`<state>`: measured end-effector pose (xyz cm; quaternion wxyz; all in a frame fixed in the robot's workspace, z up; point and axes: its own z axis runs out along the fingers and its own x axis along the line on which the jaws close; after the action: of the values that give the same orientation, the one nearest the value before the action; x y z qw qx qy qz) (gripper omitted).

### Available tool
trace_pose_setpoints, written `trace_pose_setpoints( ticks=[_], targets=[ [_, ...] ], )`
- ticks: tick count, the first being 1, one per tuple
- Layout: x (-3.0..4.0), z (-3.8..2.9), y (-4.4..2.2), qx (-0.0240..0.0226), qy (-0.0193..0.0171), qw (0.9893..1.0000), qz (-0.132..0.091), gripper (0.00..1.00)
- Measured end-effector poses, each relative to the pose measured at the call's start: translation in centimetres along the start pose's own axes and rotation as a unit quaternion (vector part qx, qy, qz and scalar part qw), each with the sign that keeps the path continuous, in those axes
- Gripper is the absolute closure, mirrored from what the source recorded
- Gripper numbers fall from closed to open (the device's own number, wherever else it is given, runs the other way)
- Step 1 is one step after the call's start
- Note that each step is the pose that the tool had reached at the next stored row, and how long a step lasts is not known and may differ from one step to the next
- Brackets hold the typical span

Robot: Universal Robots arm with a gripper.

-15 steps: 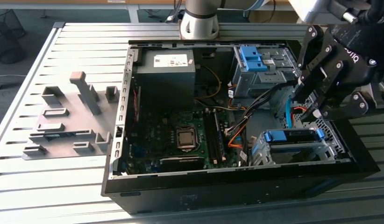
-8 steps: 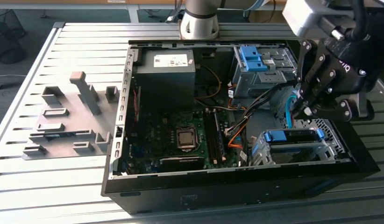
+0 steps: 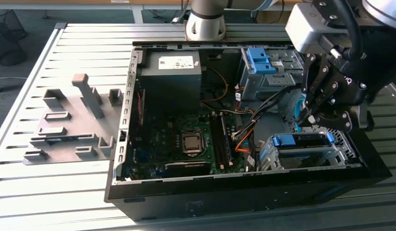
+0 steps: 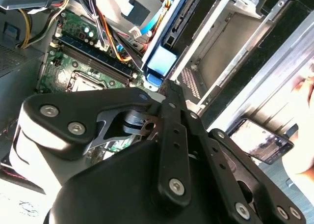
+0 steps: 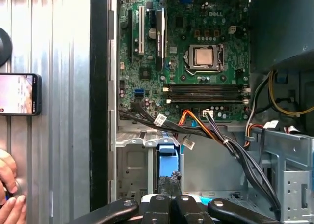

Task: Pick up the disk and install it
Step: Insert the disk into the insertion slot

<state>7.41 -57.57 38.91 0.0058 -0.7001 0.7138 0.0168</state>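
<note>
- My pincer [image 3: 311, 121] hangs over the bay [image 3: 307, 153], closed.
- Disk [image 3: 302, 140] sits in the bay.

The gripper [image 3: 311, 119] looked like matt black plastic or coated metal with bright steel screw heads, and the disk [image 3: 303, 140] beneath it wore a glossy blue plastic frame. The drive cage [image 3: 275, 156] was bare, dull grey sheet metal, the computer case [image 3: 249, 197] matt black. The table [image 3: 57, 192] was ribbed, satin-finished aluminium, and the phone [image 5: 19, 94] had a glossy glass face.
</note>
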Motion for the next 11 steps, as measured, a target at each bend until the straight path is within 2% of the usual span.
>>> trace_pose_setpoints(
  ticks=[7,11],
  targets=[
    [0.0,0.09,0.0,0.0,0.0001,1.0,0.0,0.89],
    [0.02,0.64,-0.01,0.0,0.0,1.0,0.0,0.89]
  ],
)
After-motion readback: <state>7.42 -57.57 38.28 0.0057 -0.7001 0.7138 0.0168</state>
